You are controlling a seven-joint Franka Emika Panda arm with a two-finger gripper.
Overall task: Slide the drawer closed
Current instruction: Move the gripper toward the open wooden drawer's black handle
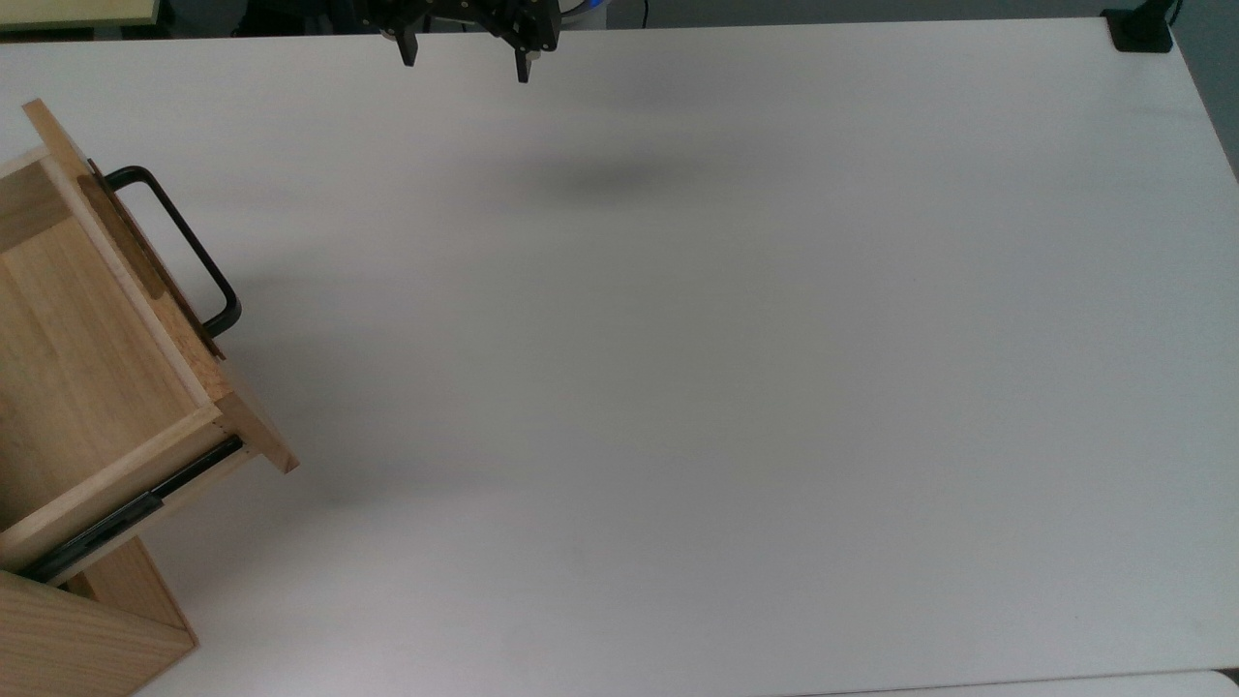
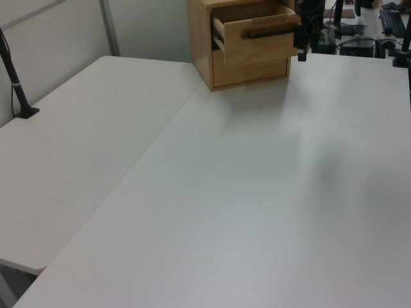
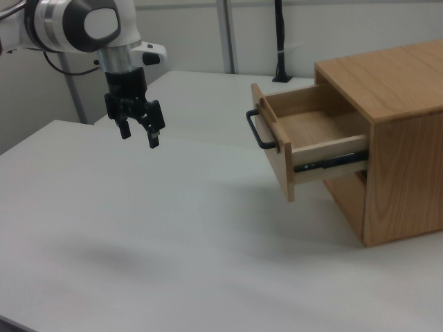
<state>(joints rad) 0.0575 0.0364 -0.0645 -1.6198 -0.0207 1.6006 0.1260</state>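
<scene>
A broad white surface (image 1: 678, 387) fills the top view, with a black clamp mount (image 1: 1140, 29) at its upper right corner. At the top view's left edge the drawer (image 1: 106, 368) stands pulled out of the wooden cabinet (image 1: 77, 629), its black handle (image 1: 184, 247) facing the bare surface and a black side rail (image 1: 135, 508) exposed. The gripper (image 1: 466, 63) hangs at the top edge, well apart from the drawer, its two fingers (image 1: 523, 68) spread apart with nothing between them.

In the left view, the drawer (image 2: 257, 32) juts from the cabinet (image 2: 202, 45) at the far end of the surface, and the gripper (image 2: 302, 48) shows just beside its front panel.

In the right view, the white arm (image 3: 83, 28) holds the gripper (image 3: 139, 136) above the surface, fingers (image 3: 154, 138) apart and pointing down. The drawer (image 3: 304, 145) sits open on the right view's right, its handle (image 3: 257, 131) facing the gripper.
</scene>
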